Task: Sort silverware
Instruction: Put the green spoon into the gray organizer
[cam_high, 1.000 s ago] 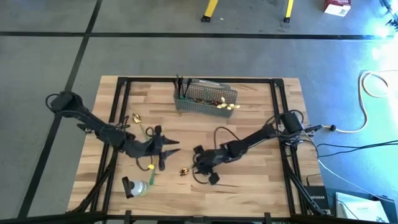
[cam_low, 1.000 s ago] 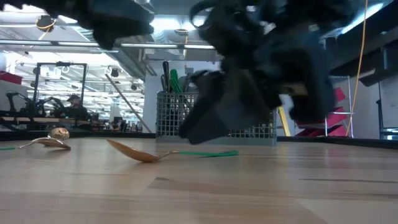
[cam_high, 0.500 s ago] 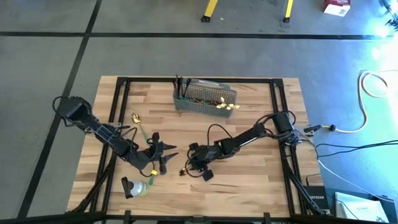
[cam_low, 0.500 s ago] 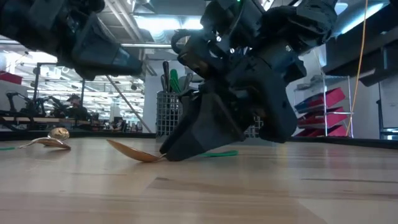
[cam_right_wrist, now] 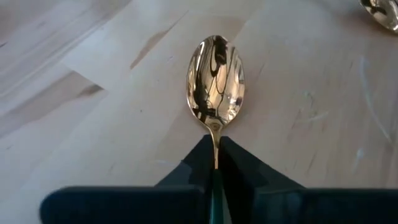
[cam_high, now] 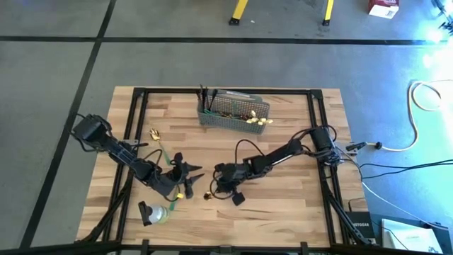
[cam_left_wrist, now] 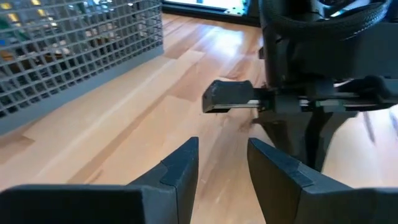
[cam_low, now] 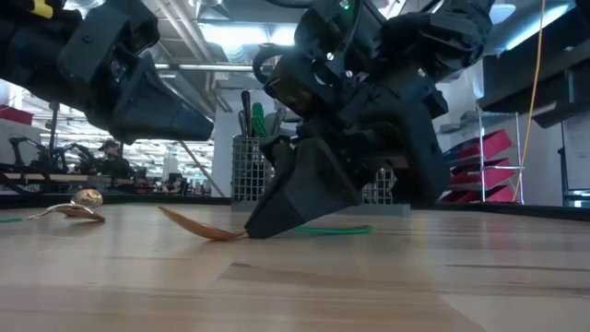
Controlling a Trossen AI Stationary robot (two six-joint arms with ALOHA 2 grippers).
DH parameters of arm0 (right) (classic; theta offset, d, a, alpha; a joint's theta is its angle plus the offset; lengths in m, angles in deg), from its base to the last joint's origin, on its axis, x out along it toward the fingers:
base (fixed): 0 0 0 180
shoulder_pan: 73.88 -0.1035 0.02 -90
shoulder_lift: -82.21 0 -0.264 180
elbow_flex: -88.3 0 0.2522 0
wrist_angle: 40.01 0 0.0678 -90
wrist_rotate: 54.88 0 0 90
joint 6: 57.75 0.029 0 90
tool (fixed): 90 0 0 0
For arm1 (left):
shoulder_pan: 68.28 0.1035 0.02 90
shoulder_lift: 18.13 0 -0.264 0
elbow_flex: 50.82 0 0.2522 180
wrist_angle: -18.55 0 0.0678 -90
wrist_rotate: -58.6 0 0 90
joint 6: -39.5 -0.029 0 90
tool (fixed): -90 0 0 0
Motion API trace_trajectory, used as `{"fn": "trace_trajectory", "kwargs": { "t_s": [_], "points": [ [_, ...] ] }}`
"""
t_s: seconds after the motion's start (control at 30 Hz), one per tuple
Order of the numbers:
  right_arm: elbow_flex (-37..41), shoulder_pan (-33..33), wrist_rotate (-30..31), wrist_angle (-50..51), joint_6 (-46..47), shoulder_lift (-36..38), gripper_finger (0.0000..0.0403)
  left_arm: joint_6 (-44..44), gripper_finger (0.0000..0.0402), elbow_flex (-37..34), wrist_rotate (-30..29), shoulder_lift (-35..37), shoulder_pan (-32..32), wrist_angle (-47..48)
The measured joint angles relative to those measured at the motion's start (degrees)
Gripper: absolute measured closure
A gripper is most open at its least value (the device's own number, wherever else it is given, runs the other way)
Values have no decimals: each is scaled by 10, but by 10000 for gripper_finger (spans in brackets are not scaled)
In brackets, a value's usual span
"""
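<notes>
Pick-up step: right claw (cam_right_wrist: pixel 214 163) is pinched on a gold spoon (cam_right_wrist: pixel 216 78) lying on the bench (cam_high: pixel 283 202). Left claw (cam_left_wrist: pixel 222 163), narrowly parted and empty, is held close by. Next, a lift and carry to the basket (cam_high: pixel 233 112) is called for.

Your dark right gripper (cam_right_wrist: pixel 215 163) sat low, fingers pinched on a shiny gold spoon's (cam_right_wrist: pixel 216 78) handle; your left gripper (cam_left_wrist: pixel 221 165) hovered, fingers parted.

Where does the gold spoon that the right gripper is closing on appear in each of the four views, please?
High view: gold spoon on the table's front middle, at the tip of the right gripper.
Low view: left of centre, bowl on the wood, handle at the right gripper.
Left wrist view: I cannot make it out.
Right wrist view: centre, bowl up, neck pinched between the fingers.
Shared landmark: the grey wire mesh basket, absent from the right wrist view.
</notes>
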Motion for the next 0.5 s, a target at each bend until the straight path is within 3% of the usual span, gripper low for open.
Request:
{"fn": "trace_trajectory", "kwargs": {
  "t_s": [0.23, 0.5],
  "points": [
    [6, 15, 0, 60, -15, 44, 399, 7, 279, 0, -16, -2, 2, -3],
    [-3, 52, 95, 263, -8, 229, 401, 10, 279, 0, -49, -2, 1, -23]
  ]
}}
